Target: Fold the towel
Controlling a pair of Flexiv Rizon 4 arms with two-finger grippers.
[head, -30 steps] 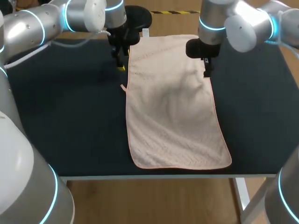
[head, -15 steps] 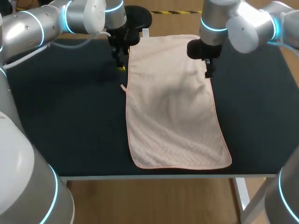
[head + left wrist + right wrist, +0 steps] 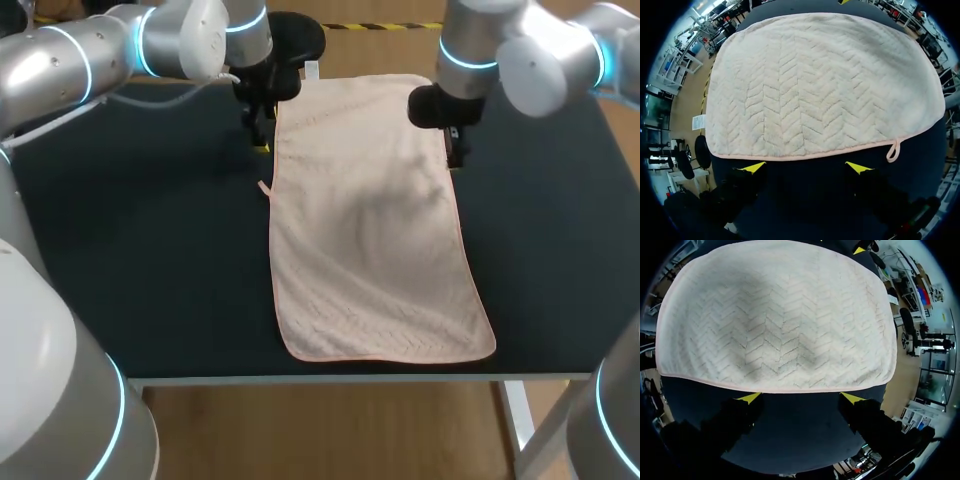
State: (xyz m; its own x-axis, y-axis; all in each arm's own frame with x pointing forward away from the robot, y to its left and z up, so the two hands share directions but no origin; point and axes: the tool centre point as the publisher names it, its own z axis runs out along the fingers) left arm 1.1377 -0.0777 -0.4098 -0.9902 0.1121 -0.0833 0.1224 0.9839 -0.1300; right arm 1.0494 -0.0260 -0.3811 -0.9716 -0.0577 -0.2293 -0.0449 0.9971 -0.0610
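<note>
A pale pink towel (image 3: pixel 372 230) with a herringbone weave lies flat on the dark table, its long side running from the far edge to the near edge. My left gripper (image 3: pixel 259 140) hovers just off the towel's left edge near the far end; in its wrist view the gripper (image 3: pixel 806 167) is open, the towel (image 3: pixel 820 85) ahead of the yellow fingertips (image 3: pixel 754 167), its hanging loop (image 3: pixel 892 150) beside one finger. My right gripper (image 3: pixel 455 157) is at the towel's right edge; in its wrist view it (image 3: pixel 797 398) is open, with the towel edge (image 3: pixel 775 320) just ahead.
The dark table (image 3: pixel 140 260) has bare surface left and right of the towel. The towel's near end lies close to the table's front edge (image 3: pixel 350 378).
My right gripper has shifted a little to the right, from over the towel's right edge to just off it. The left gripper and the towel have stayed put.
</note>
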